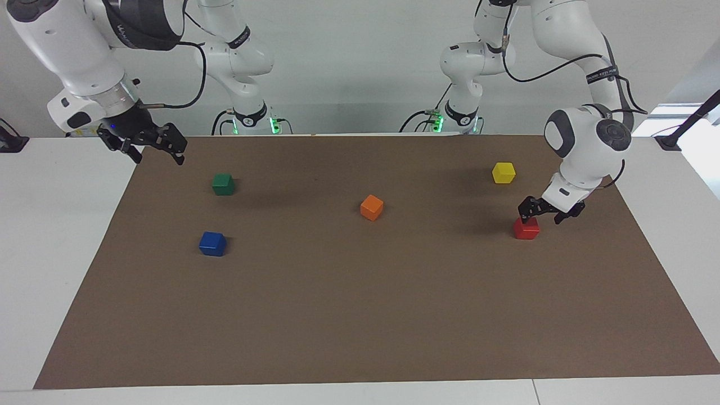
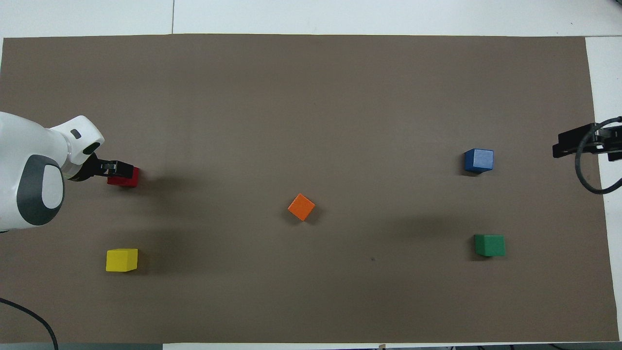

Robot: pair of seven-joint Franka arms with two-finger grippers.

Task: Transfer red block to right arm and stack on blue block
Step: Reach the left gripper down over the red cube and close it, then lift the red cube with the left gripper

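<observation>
The red block (image 1: 526, 229) sits on the brown mat toward the left arm's end; it also shows in the overhead view (image 2: 127, 180). My left gripper (image 1: 541, 216) is open and low, just over the block, with one finger above its top edge and the other beside it. In the overhead view the left gripper (image 2: 116, 168) covers part of the block. The blue block (image 1: 212, 243) (image 2: 478, 160) sits toward the right arm's end. My right gripper (image 1: 153, 151) (image 2: 563, 145) is open and empty, waiting up over the mat's edge at its own end.
A green block (image 1: 223, 184) lies nearer to the robots than the blue one. An orange block (image 1: 372, 207) sits mid-mat. A yellow block (image 1: 503, 172) lies nearer to the robots than the red one. The brown mat (image 1: 360, 315) covers the white table.
</observation>
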